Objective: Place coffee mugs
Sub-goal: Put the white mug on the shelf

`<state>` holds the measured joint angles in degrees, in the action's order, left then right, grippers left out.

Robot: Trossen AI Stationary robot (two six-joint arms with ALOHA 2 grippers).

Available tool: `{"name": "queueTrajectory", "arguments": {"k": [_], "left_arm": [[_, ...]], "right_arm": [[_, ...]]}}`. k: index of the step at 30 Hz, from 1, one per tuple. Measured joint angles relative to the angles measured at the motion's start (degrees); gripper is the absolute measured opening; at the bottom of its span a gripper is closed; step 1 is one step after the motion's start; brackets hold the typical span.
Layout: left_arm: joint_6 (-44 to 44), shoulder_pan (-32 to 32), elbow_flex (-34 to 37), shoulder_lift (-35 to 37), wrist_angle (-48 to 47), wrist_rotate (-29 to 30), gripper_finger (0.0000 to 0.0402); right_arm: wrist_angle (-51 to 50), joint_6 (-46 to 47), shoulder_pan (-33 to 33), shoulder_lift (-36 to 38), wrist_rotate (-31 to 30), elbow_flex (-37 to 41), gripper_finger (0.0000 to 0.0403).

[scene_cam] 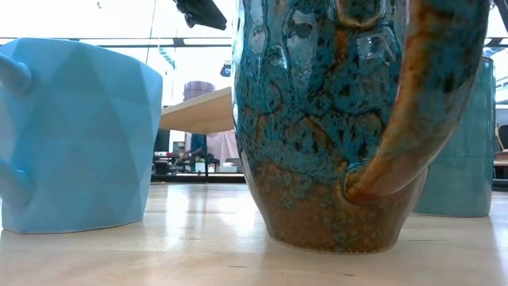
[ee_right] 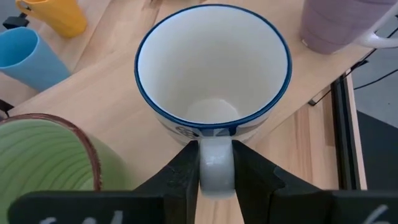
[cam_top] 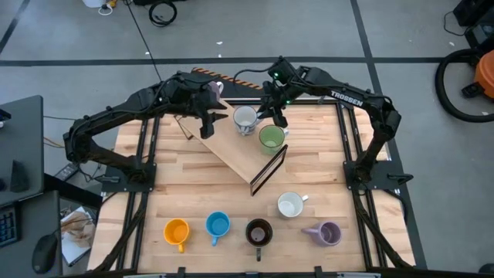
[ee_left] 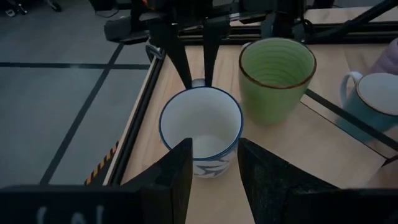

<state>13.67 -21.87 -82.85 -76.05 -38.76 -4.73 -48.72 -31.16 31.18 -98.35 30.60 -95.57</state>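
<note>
A white mug with a blue rim and blue pattern [cam_top: 245, 118] stands at the far middle on a raised wooden board [cam_top: 231, 150], beside a green mug [cam_top: 271, 138]. My right gripper [ee_right: 216, 149] reaches it from the far right and is shut on its handle. My left gripper [ee_left: 214, 146] stands open just short of the mug's opposite side, its fingers apart from the wall [cam_top: 210, 122]. Whether the mug's base rests on the board or hangs just above it, I cannot tell. My right gripper pinches the white mug's handle [ee_right: 216, 177] between its two fingers, one on each flat side of the loop. The fingers slant down from the table's far right side. The mug stays upright, mouth up.
A lavender mug [ee_right: 329, 25] stands on the board's far left. Along the table's near edge stand an orange mug [cam_top: 177, 231], a light blue one [cam_top: 218, 225], a dark brown one [cam_top: 258, 232], a white one [cam_top: 290, 205] and a lavender one [cam_top: 328, 233].
</note>
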Motion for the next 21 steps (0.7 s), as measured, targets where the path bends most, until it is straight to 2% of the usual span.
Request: {"name": "queueTrajectory", "arguments": {"k": [11, 15, 21], "left_arm": [[-3.98, 1.58, 0.00, -1.54, 0.31, -0.16, 0.0135], [-4.24, 2.59, 0.00, -3.50, 1.26, -2.86, 0.0135], [-4.64, 4.07, 0.00, -5.79, 2.79, -3.02, 0.0135]], "right_arm": [[1.21, 1.56, 0.00, 0.00, -0.79, -0.94, 0.0149], [-0.29, 1.65, 0.02, 0.02, -1.33, -2.86, 0.0155], [-5.01, 1.58, 0.50, 0.09, -3.03, -5.57, 0.0155]]}}
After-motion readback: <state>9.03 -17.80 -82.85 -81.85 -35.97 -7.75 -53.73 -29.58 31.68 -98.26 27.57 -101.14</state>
